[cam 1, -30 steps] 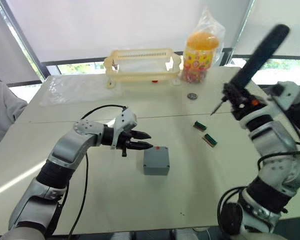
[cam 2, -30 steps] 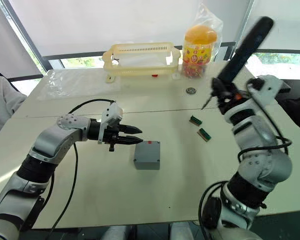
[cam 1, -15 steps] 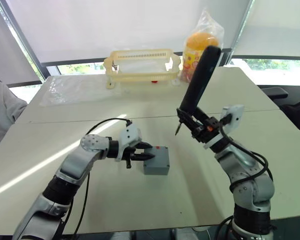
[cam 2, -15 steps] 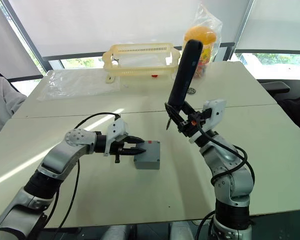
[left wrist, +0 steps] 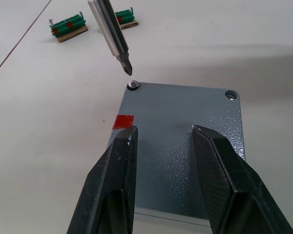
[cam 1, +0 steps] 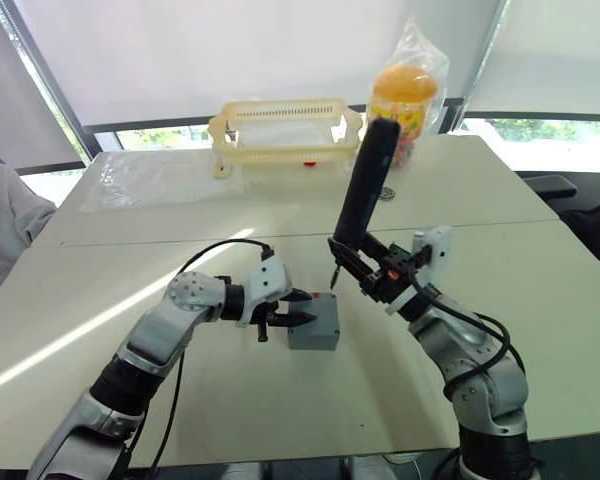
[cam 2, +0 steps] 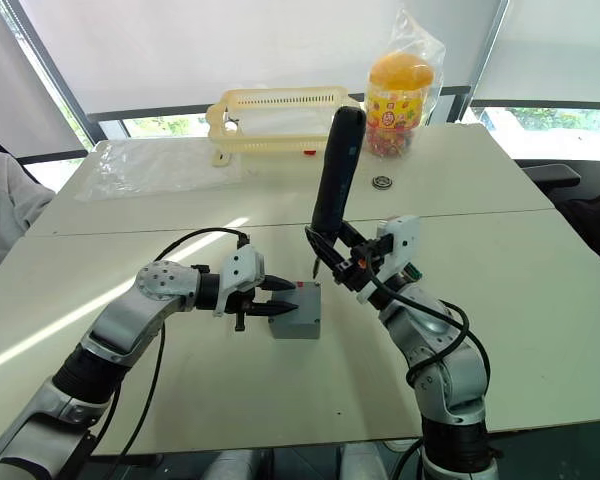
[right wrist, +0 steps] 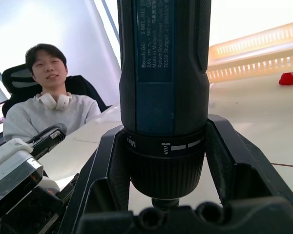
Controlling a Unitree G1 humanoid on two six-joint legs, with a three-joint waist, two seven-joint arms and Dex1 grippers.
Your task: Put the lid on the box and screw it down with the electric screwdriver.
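Note:
The grey box (cam 1: 311,337) stands mid-table with the lid (left wrist: 180,141) seated on it; a red mark (left wrist: 123,121) shows at one edge. Screws sit in two corners of the lid, one of them (left wrist: 132,85) under the bit. My left gripper (left wrist: 163,134) is open, its fingers (left wrist: 112,180) spread over the lid's top from the box's left. My right gripper (cam 1: 368,272) is shut on the electric screwdriver (cam 1: 366,190), held nearly upright. Its bit (left wrist: 112,36) hangs just above that corner screw without touching it.
A pale yellow basket (cam 1: 285,125) and a bagged candy jar (cam 1: 405,100) stand at the table's back, with a clear plastic sheet (cam 1: 155,170) at back left. Two small green blocks lie beyond the box. A person (right wrist: 53,97) sits to the left.
My right arm swung the screwdriver in from the far right and lowered its bit over the box's corner. My left gripper slid right until its fingers lay over the lid.

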